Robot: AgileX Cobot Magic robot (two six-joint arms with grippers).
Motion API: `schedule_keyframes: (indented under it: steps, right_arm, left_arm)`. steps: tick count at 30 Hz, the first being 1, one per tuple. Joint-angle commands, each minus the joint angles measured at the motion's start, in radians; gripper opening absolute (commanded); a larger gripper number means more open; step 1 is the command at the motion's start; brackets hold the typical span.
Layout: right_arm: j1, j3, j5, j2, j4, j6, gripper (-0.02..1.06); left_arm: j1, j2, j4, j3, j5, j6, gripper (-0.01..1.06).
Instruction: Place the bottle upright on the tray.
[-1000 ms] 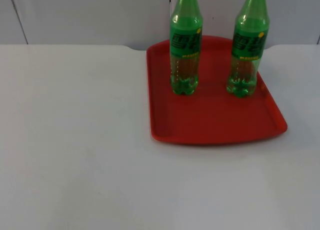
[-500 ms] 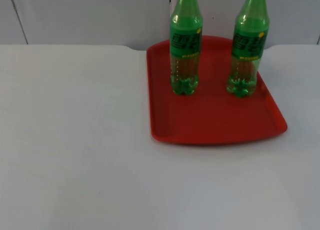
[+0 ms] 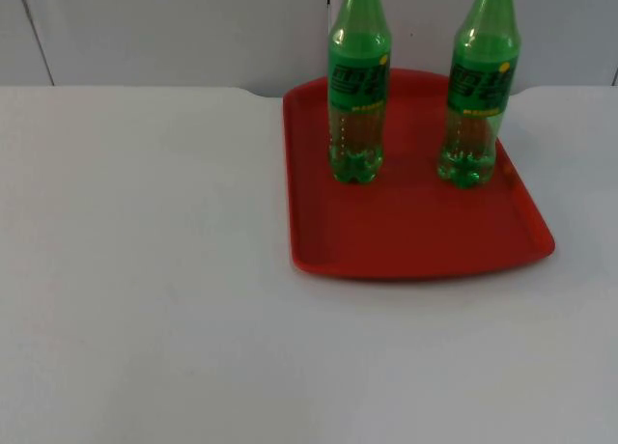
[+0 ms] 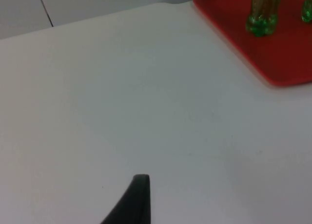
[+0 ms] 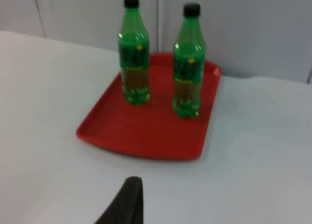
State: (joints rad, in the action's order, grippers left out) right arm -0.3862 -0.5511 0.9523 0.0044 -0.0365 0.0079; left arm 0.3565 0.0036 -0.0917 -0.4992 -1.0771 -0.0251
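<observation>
1. The white table (image 3: pixel 145 299) is the biggest thing here, and it carries the red tray (image 3: pixel 415 236), which sits toward the far right part of it, with its back edge close to the grey partition wall (image 3: pixel 174 29).
2. Two green bottles are already standing upright on the tray. The left bottle (image 3: pixel 357 87) is near the tray's back-left corner and the right bottle (image 3: pixel 478 92) is close to the tray's right edge, toward the back. They're well apart from each other. So going by how things lie, the job looks done.
3. Handling-wise, my guess: thin clear plastic, looks nearly empty, so light and easy to tip. The body will probably give a bit if squeezed hard and the surface is likely slick. I'd take hold on the labelled band in the middle or just above it, not on the narrow neck.
4. Left gripper (image 4: pixel 139 197): the wrist view shows one black fingertip above bare table, well away from the tray's near-left corner. It's waiting. Can't tell if it's spread or pressed together.
5. Right gripper (image 5: pixel 129 199): one fingertip in its wrist view too, over the table short of the tray's near edge, looking toward both bottles. It carries nothing that I can see; spread or closed, can't tell either.
</observation>
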Motion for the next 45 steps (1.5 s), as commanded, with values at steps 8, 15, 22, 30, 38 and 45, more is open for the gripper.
schedule_keyframes:
  steps: [8, 15, 22, 30, 38, 45]
  right_arm:
    - [0.003, 0.01, 0.034, -0.004, -0.03, 0.033, 1.05]
    - [0.003, 0.01, 0.034, -0.004, -0.031, 0.038, 1.05]
    - [0.003, 0.037, 0.127, -0.004, -0.031, 0.023, 1.05]
    - [0.003, 0.037, 0.127, -0.004, -0.029, 0.007, 1.05]
    - [0.003, 0.037, 0.127, -0.004, -0.029, 0.007, 1.05]
    - [0.003, 0.037, 0.127, -0.004, -0.029, 0.012, 1.05]
  left_arm:
    - [0.008, -0.004, -0.006, 0.005, 0.004, 0.001, 1.05]
    - [0.008, -0.004, -0.006, 0.005, 0.004, 0.001, 1.05]
    - [0.008, -0.004, -0.006, 0.005, 0.004, 0.001, 1.05]
    - [0.008, -0.004, -0.006, 0.005, 0.004, 0.001, 1.05]
    - [0.008, -0.004, -0.006, 0.005, 0.004, 0.001, 1.05]
    - [0.008, -0.004, -0.006, 0.005, 0.004, 0.001, 1.05]
